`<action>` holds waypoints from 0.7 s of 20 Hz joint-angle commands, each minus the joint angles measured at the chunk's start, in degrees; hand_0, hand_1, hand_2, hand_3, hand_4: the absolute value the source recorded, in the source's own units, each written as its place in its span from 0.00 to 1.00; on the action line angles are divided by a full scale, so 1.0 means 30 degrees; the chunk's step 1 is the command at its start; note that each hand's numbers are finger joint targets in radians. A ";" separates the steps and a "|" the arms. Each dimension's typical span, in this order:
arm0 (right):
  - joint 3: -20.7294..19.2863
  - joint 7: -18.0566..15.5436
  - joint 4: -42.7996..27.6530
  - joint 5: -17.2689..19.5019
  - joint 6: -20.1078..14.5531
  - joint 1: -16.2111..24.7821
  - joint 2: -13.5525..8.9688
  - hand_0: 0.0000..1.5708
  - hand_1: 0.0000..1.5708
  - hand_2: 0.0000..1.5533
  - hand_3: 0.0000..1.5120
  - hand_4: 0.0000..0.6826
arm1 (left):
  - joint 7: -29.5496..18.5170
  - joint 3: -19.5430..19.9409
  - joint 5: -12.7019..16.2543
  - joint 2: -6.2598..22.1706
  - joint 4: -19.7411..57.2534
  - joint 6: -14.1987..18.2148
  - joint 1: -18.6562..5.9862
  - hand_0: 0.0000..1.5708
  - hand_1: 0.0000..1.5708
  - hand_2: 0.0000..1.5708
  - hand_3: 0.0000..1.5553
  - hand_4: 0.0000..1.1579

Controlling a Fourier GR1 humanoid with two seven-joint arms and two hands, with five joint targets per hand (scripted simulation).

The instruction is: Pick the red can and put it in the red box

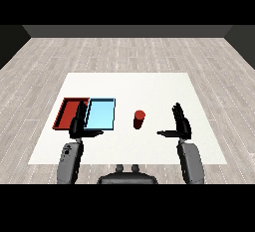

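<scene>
red can (139, 119) upright (untouched), red tray (67, 113) far left

A light blue tray (101, 114) lies flat on a white table (149, 86), toward nine o'clock of the table's middle, its long sides running from six to twelve. The table stands on a grey plank floor (124, 52).
</scene>
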 commanded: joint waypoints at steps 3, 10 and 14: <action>-0.0773 -0.3619 0.1990 -0.0424 0.1340 -0.0113 -0.0216 0.00 0.00 0.00 0.00 0.00 | -0.3311 0.0645 0.0987 0.0435 -0.0156 -0.1556 0.1696 0.00 0.00 0.00 0.00 0.00; -0.0987 -0.3256 0.2822 -0.0302 0.1460 -0.0799 -0.0125 0.00 0.00 0.00 0.00 0.00 | -0.2209 0.0760 0.1093 0.0261 -0.0659 -0.1292 0.0785 0.00 0.00 0.00 0.00 0.00; -0.0334 -0.1362 0.1032 -0.0547 0.1195 -0.0719 0.0398 0.00 0.00 0.00 0.00 0.00 | -0.3439 -0.0410 -0.0181 -0.0896 0.0838 -0.0378 0.0555 0.00 0.00 0.00 0.00 0.00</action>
